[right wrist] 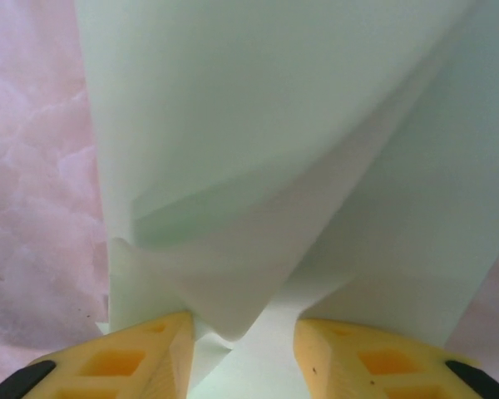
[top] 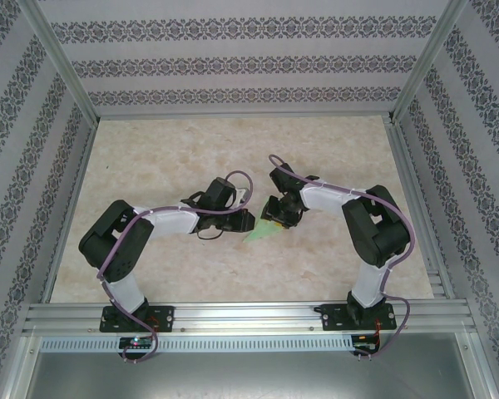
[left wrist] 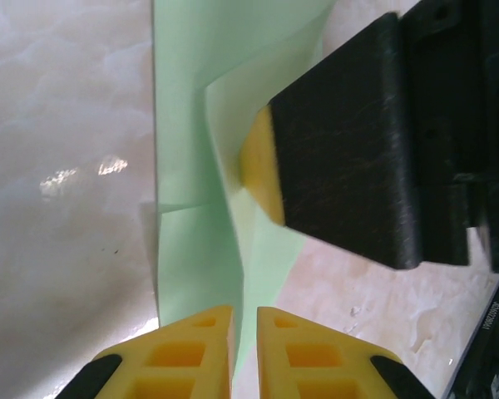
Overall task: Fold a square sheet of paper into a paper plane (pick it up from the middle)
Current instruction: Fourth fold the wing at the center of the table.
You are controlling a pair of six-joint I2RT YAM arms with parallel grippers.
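**Item: mint-green paper**. Thin, matte, plain and unmarked. It is partly folded, with overlapping layers that form slanted flaps and sharp straight creases. One long edge runs straight, and the layers taper toward the claws. It lies at the middle of the table, between the two arms' tips.

**Item: left gripper**. Yellow moulded fingers with recessed square pockets and black backing. The claw is slightly open at the paper's near edge, with only a thin slit between the fingers.

**Item: right gripper**. Same yellow fingers, parted, standing either side of a raised pointed flap and not clenched on it. In the left wrist view, one of its yellow pads, on a broad matte black finger body, touches the paper's upper layer.

**Item: table**. Glossy cream surface, marble-like, with pale cloudy veining.

**Item: enclosure walls**. Striped floral wallpaper in grey on white.

**Item: base rail**. Ribbed aluminium, carrying both arm bases.
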